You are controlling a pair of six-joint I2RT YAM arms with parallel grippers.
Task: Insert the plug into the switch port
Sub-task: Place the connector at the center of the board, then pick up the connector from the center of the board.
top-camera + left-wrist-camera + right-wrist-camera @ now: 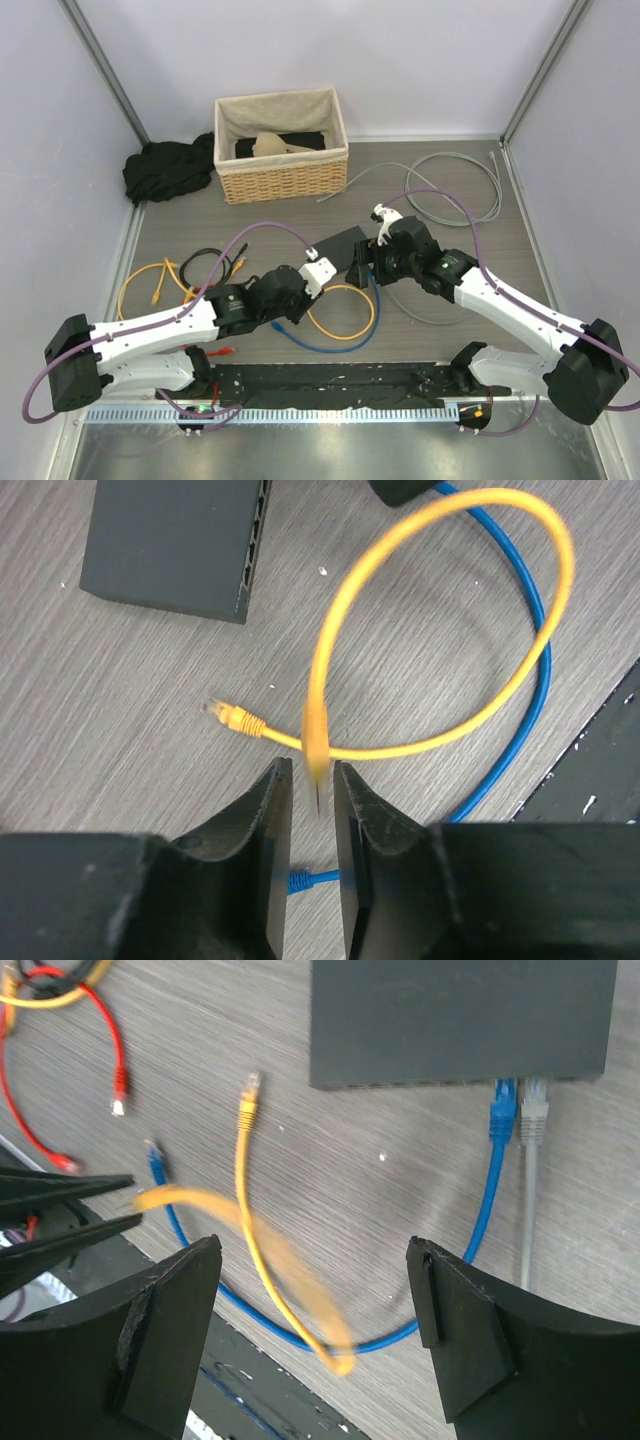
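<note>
The switch (pixel 338 244) is a flat dark-grey box in the middle of the table, also seen in the left wrist view (pixel 170 542) and the right wrist view (pixel 460 1015). A blue plug (pixel 502 1110) and a grey plug (pixel 535 1110) sit in its ports. A yellow cable (pixel 520 670) loops on the table, with one yellow plug (pixel 235 718) lying loose. My left gripper (pixel 312 772) is narrowly open, and a blurred stretch of yellow cable stands between its fingertips with gaps on both sides. My right gripper (pixel 315 1250) is wide open and empty above the cables.
A wicker basket (pixel 282 150) and a black cloth (pixel 165 170) stand at the back left. A grey cable (pixel 455 190) coils at the back right. A loose blue cable end (pixel 155 1155), a red cable (pixel 118 1090) and yellow and black cables (pixel 170 280) lie at the left. A black mat (pixel 330 385) runs along the front.
</note>
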